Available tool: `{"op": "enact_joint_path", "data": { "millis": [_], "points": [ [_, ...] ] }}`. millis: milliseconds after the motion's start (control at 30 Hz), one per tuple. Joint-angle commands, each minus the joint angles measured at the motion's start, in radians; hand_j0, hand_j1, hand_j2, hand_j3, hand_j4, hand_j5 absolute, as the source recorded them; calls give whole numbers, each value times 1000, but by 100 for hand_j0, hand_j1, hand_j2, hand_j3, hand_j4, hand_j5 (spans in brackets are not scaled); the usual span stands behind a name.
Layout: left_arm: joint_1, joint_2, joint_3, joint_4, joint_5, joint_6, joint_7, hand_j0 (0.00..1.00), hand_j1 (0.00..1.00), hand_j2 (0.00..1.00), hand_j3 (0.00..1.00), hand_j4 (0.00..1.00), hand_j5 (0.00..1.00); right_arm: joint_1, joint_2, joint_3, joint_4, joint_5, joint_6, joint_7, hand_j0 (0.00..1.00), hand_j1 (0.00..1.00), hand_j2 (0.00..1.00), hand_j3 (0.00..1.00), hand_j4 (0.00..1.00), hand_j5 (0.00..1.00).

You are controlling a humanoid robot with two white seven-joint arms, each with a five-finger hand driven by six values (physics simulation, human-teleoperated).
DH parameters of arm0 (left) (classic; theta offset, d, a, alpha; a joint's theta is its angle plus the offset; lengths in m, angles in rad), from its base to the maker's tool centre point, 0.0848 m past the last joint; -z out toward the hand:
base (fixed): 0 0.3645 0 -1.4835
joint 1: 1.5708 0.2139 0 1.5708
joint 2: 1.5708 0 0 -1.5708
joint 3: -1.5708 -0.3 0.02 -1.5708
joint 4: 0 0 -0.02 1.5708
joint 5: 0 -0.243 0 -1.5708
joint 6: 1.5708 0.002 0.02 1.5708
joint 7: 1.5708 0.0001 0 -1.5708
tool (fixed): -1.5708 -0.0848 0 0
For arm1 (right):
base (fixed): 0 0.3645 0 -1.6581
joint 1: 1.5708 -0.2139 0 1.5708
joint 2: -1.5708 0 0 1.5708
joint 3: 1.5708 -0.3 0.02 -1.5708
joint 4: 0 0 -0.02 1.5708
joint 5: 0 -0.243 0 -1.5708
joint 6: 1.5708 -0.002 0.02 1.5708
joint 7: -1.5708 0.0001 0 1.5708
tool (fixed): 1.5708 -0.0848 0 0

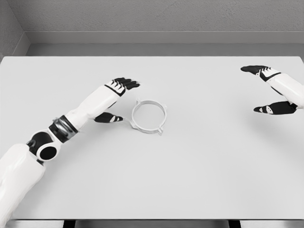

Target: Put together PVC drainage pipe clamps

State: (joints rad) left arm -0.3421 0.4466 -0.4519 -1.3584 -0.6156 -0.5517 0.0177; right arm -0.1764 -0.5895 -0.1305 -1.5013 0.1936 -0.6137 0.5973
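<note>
Now, from the head view, the thin white ring-shaped plastic pipe clamp lies flat near the middle of the pale grey desk, just beside the left hand, whose fingers are spread and hold nothing. It looks light, stiff and slick, best pinched across the rim or by a small lug. The right hand, well apart, is likewise open and cut off at the frame edge; the lugs are small but plain to see.
</note>
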Motion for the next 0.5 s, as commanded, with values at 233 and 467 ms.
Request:
{"op": "enact_joint_path", "data": {
  "millis": [233,467],
  "points": [
    [0,73,50,-10,8,-10,1,100,100,100,100,100,100,0,-1,0,0,-8,3,1,100,100,100,100,100,100],
    [17,63,16,-31,94,-51,1,100,100,100,100,100,100,-2,0,0,0,-8,3,-1,100,100,100,100,100,100]
  ]
}}
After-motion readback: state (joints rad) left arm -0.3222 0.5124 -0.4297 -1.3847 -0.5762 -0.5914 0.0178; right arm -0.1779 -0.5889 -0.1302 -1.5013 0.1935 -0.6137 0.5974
